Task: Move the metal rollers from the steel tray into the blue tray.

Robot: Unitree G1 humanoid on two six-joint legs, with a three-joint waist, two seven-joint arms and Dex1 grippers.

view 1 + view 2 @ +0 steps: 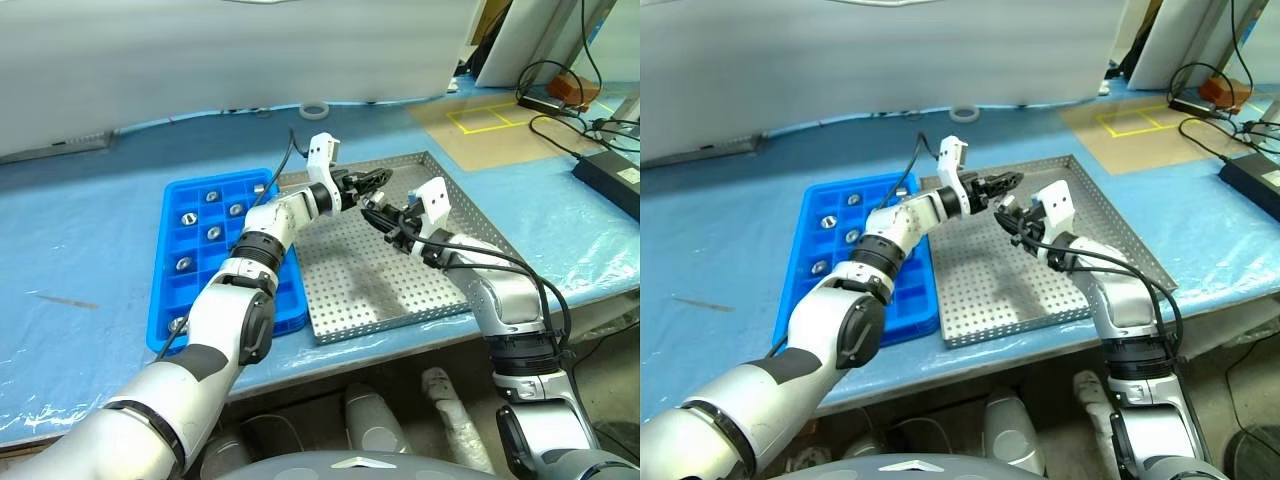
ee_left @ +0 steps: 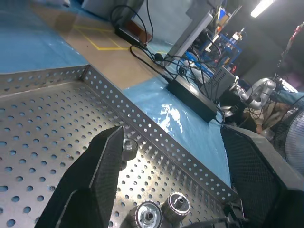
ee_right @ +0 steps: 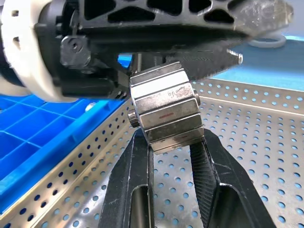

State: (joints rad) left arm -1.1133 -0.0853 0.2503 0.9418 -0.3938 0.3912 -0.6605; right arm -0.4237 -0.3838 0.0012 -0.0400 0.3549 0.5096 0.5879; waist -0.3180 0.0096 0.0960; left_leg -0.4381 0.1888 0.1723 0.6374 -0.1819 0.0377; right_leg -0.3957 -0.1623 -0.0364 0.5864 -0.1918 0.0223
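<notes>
I see seven metal rollers (image 1: pixel 214 233) sitting in the blue tray (image 1: pixel 165 255). My right claw (image 3: pixel 168 142) squeezes one roller (image 3: pixel 166 114) over the steel tray (image 1: pixel 400 290); my left claw (image 2: pixel 171 166) is apart.

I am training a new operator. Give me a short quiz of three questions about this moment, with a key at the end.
1. True or false: the right gripper holds a roller.
2. Pick one. The left gripper is: A) open, with nothing in it; B) shut on a roller; C) shut on a tape ring.
3. Fill the blank: the three loose rollers in the left wrist view lie in the ___ tray.

Key
1. True; its two fingers clamp the roller.
2. A.
3. Steel: they lie on the steel tray, close to its rim.
</notes>
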